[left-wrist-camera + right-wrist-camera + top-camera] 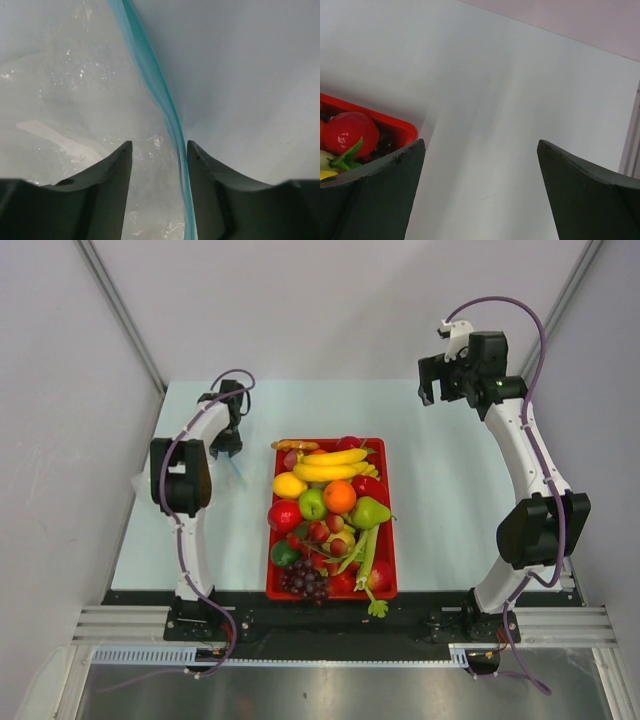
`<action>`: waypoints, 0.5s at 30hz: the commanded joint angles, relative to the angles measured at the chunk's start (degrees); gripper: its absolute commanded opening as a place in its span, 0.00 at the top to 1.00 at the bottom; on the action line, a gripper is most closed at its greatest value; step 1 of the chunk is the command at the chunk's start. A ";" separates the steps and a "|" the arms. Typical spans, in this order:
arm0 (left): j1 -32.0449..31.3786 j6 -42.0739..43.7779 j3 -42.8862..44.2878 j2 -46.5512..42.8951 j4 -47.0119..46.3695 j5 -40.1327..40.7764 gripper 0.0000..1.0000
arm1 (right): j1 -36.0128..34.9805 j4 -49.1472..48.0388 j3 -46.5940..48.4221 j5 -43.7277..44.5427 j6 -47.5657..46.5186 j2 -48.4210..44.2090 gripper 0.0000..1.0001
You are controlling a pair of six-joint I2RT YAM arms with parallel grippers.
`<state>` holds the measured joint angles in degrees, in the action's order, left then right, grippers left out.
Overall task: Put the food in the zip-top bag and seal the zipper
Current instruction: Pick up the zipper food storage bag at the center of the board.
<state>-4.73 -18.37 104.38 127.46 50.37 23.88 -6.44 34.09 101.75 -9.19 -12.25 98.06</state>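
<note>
The food lies heaped in a red tray (275, 585): bananas (335, 462), a lemon (288, 485), a green pear (369, 512), a red fruit (283, 516) and purple grapes (305, 580). The clear zip-top bag (70, 100) lies flat on the table left of the tray, mostly hidden under my left arm in the top view. Its teal zipper (152, 82) also shows in the top view (238, 471). My left gripper (160, 150) is open and low over the bag, with the zipper between its fingers, close to the right one. My right gripper (441, 381) is open, empty and raised at the far right.
In the right wrist view the tray's corner (402, 128) with a red fruit (350, 132) sits at the left, beside the bare pale table (510, 115). Grey walls enclose the table on three sides.
</note>
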 commanded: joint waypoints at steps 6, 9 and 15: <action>2.01 1.23 1.18 -6.50 -0.01 1.35 1.00 | -0.33 -0.86 0.20 0.23 0.30 -0.24 0.00; 2.01 3.16 1.44 -10.02 -0.80 -0.14 1.00 | -0.33 -1.13 0.64 -0.65 1.52 -0.33 0.00; 1.48 9.56 4.34 -20.92 -7.47 -7.24 1.00 | 0.02 -0.78 4.76 -5.30 6.70 -0.33 0.00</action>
<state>-2.72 -14.41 104.40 117.03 48.88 22.02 -6.42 34.28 101.80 -10.68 -10.07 98.08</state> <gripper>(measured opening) 0.008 0.995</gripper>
